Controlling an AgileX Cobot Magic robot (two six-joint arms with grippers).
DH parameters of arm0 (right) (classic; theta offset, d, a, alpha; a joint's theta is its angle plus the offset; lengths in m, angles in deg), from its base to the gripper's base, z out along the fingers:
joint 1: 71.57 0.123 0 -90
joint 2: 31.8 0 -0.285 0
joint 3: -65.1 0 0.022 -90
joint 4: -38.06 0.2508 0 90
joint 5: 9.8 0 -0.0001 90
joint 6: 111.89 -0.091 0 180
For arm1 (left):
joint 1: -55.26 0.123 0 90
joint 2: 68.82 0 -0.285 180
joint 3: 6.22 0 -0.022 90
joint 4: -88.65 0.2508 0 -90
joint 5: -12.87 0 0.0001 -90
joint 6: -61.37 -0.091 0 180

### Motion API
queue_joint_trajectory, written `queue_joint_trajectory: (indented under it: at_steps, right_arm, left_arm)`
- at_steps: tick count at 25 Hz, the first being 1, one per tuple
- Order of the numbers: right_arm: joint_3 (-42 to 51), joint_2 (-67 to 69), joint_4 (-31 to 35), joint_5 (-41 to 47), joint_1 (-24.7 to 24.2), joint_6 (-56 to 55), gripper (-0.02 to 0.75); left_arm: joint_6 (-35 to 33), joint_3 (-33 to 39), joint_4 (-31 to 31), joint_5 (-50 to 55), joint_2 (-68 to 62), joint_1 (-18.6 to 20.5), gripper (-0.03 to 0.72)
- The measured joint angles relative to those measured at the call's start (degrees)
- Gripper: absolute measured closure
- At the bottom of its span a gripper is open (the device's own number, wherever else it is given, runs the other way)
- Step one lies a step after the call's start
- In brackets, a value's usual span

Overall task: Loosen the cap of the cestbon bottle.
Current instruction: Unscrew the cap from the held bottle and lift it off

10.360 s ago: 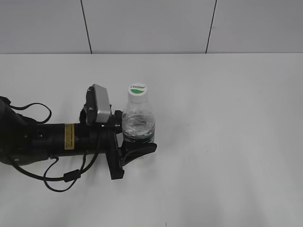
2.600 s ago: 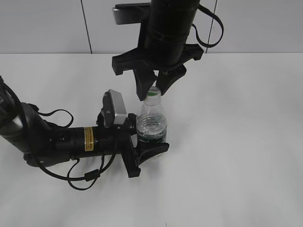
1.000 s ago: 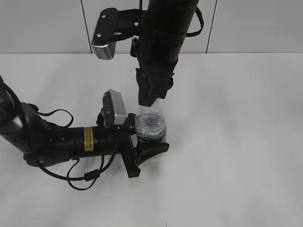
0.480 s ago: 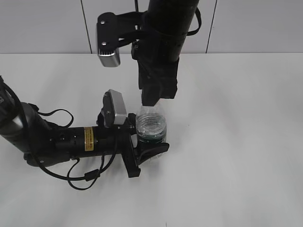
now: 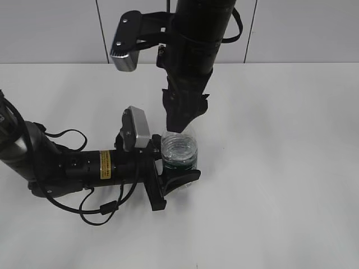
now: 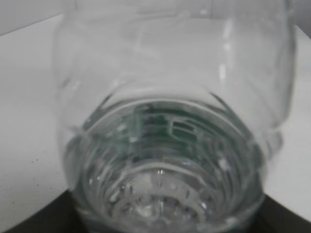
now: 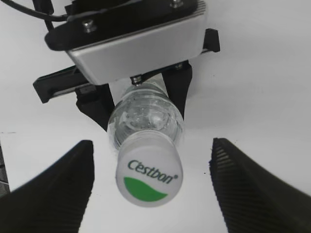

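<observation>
The cestbon bottle (image 5: 179, 151) stands upright on the white table, clear with a dark green label band. My left gripper (image 5: 176, 168) lies along the table and is shut on the bottle's lower body; the left wrist view is filled by the bottle (image 6: 165, 145). My right gripper (image 5: 180, 126) hangs straight down over the bottle top and hides the cap in the exterior view. In the right wrist view the white cap (image 7: 149, 174) with its green mark sits between the open fingers (image 7: 150, 194), with gaps on both sides. The bottle's shoulders (image 7: 146, 116) show below it.
The left arm's wrist camera housing (image 5: 136, 128) sits just left of the bottle and shows in the right wrist view (image 7: 141, 48). The right arm's wrist camera (image 5: 126, 42) sticks out to the upper left. A grey panelled wall (image 5: 291, 28) stands behind the table.
The right wrist has turned about its vertical axis over the bottle, so its camera housing swung well round. The left arm and the bottle have stayed in place.
</observation>
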Motion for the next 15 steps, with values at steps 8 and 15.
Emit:
queue_joint_trajectory:
  at_steps: [8, 15]
  right_arm:
    - [0.0, -1.8, 0.6, 0.0, 0.0, -25.8, 0.169]
    - [0.0, -4.7, -1.4, 0.0, 0.0, -55.3, 0.167]
  left_arm:
    - [0.0, 0.0, 0.1, 0.0, 0.0, 0.0, 0.276]
    - [0.0, 0.0, 0.1, 0.0, 0.0, 0.0, 0.276]
